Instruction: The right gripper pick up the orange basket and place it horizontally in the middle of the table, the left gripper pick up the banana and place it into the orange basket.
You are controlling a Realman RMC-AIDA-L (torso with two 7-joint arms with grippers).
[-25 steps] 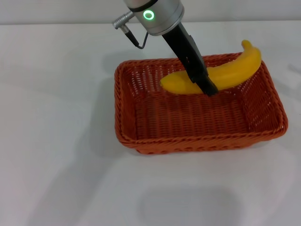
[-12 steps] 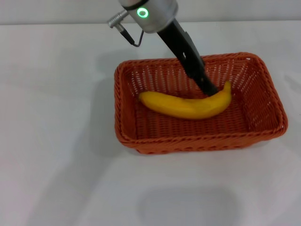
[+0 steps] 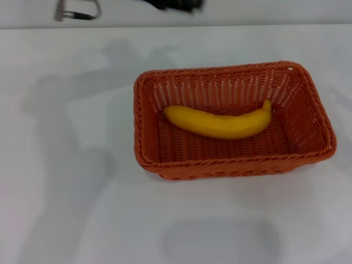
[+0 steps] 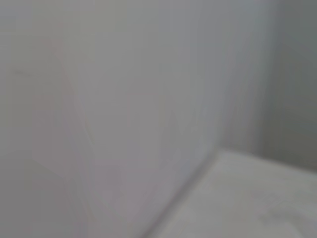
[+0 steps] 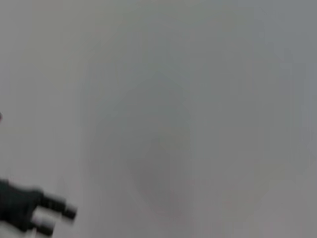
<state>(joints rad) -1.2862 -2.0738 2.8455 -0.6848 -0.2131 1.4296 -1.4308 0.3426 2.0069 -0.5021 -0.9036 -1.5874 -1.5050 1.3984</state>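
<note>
One banana lies flat on the floor of the orange basket, lengthwise, its stem end toward the robot's right and close to the short wall there. The basket sits level on the table, long side across your view, roughly central. Judged from this, both placements look done, so the step in hand is only clearing the arm away.

To do that well, take the left arm high and off to its own side so nothing catches the braided rim, and leave the basket where it sits; nudging it would spoil the horizontal placement. Check that the fruit rests fully below the rim before you call it finished.

The head view is the only one showing the basket and fruit. At its top edge you get just a dark blur and a bit of cable, likely the left gripper, and you cannot tell how its jaws stand. The left wrist view gives you only blank pale surface. The right wrist view shows a dark blurred shape at one corner against plain grey; the right gripper itself is not visible anywhere
</note>
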